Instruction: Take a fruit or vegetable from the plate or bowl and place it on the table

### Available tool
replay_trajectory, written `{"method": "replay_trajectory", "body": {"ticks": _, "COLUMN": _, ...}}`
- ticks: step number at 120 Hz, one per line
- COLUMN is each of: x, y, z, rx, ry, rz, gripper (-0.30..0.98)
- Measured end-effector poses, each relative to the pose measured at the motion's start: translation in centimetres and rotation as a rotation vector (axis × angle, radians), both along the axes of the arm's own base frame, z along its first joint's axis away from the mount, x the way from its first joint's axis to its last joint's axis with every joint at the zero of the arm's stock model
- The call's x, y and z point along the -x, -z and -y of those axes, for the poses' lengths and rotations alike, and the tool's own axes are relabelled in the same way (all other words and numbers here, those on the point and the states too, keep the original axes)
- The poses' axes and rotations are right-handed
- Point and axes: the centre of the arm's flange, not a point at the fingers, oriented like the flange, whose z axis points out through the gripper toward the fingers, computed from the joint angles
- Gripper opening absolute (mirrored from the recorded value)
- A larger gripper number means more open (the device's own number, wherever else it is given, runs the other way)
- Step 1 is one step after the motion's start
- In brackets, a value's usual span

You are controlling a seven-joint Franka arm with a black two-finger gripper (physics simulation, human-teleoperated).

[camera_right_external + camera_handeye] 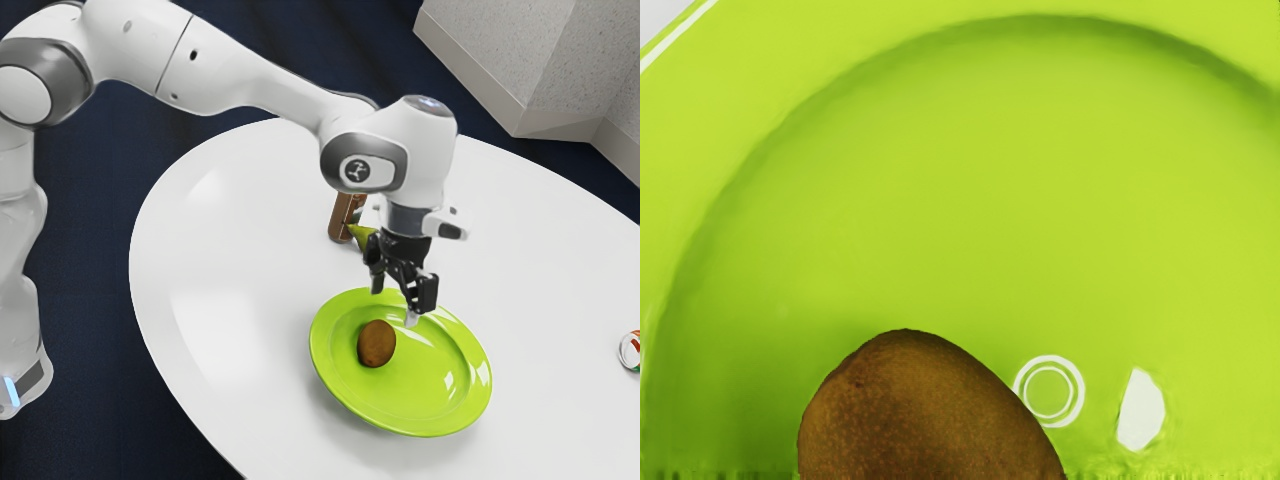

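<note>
1. And here's our brown, egg-shaped fruit (pixel 376 343), lying on the green plate (pixel 430 374), over toward the exterior view's left side of the well.
2. Look at the lie of it: in the exterior view the long axis runs roughly up and down the view, only a little longer than the fruit is wide. In the wrist view we get one smoothly rounded end; the rest runs past the view's edge, so we can't call which end is the blunter.
3. Now the edges! The raised rim curves round close by on the fruit's side toward the exterior view's left, while a broad sweep of bare green plate opens toward the exterior view's right. Past the rim, we have the white table (pixel 215 285) on all sides.
4. Up above, our gripper (pixel 399 300) is released, fingers spread, hanging over the plate's far part, apart from the fruit and off to its side toward the exterior view's right.
5. Further out, behind the plate, a brown upright object (pixel 341 222) stands beside a yellow-green pointed thing (pixel 361 237), partly hidden by the hand. The plate's rim is the nearest barrier. And a can (pixel 631 351) sits well apart, at the exterior view's right edge.
</note>
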Motion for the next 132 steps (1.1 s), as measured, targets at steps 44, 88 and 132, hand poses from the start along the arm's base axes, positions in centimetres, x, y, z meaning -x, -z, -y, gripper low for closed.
{"method": "replay_trajectory", "body": {"ticks": 44, "x": -0.1, "y": 3.3, "z": -1.3, "rx": 0.011, "ry": -0.201, "rz": -0.046, "gripper": 0.69}}
{"method": "replay_trajectory", "body": {"ticks": 88, "x": 0.7, "y": 4.3, "z": 0.2, "rx": 0.027, "ry": -0.283, "rz": -0.057, "gripper": 0.69}}
{"method": "replay_trajectory", "body": {"ticks": 132, "x": 0.1, "y": 7.5, "z": 1.3, "rx": 0.026, "ry": -0.333, "rz": -0.089, "gripper": 0.68}}
